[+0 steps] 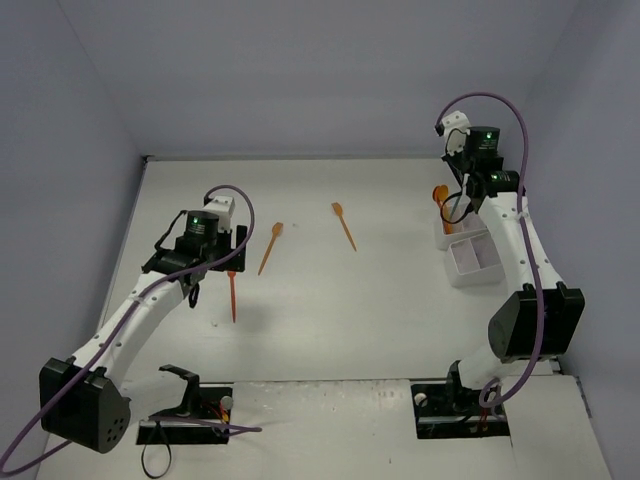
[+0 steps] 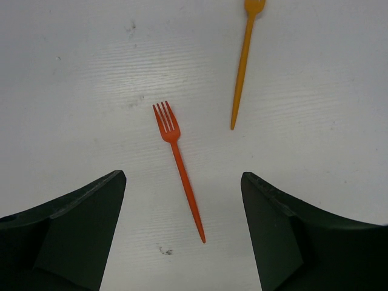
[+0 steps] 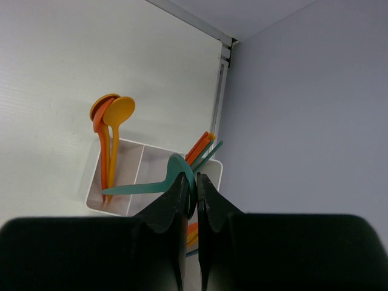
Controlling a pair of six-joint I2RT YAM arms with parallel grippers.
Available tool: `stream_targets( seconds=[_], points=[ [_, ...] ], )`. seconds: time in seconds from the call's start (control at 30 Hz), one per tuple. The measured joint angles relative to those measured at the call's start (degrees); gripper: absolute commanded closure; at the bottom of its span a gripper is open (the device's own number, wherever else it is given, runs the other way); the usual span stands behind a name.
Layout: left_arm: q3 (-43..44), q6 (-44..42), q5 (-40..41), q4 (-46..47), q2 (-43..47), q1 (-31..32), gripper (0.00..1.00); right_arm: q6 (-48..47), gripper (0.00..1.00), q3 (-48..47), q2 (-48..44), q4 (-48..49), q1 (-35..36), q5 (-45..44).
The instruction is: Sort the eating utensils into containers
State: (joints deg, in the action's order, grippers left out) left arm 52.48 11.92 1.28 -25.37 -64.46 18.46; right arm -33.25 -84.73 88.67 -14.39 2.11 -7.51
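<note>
My left gripper point(image 1: 205, 272) point(image 2: 182, 176) is open and hovers above the table. A red-orange fork point(image 2: 179, 163) point(image 1: 233, 295) lies below the gap between its fingers, untouched. An orange fork point(image 2: 242, 66) point(image 1: 270, 248) lies just beyond it, and another orange fork point(image 1: 344, 225) lies mid-table. My right gripper point(image 3: 190, 182) point(image 1: 458, 208) is shut on the bowl of a teal spoon point(image 3: 139, 187), holding it over the white organizer point(image 3: 92, 182) point(image 1: 462, 275). The organizer holds orange spoons point(image 3: 112, 115) point(image 1: 440, 195) in one compartment and orange and teal handles point(image 3: 203, 148) in another.
The organizer stands at the table's right side, close to the right wall point(image 3: 303, 109) and the back corner. The left wall runs close to the left arm. Cables and the arm bases point(image 1: 190, 400) sit at the near edge.
</note>
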Motion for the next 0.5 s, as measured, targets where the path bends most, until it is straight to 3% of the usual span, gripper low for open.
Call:
stream_targets(
  seconds=[0.5],
  points=[
    [-0.8, 0.0, 1.4, 0.2, -1.5, 0.0, 0.26, -3.5, 1.0, -1.4, 7.4, 1.4, 0.2, -0.3]
  ],
)
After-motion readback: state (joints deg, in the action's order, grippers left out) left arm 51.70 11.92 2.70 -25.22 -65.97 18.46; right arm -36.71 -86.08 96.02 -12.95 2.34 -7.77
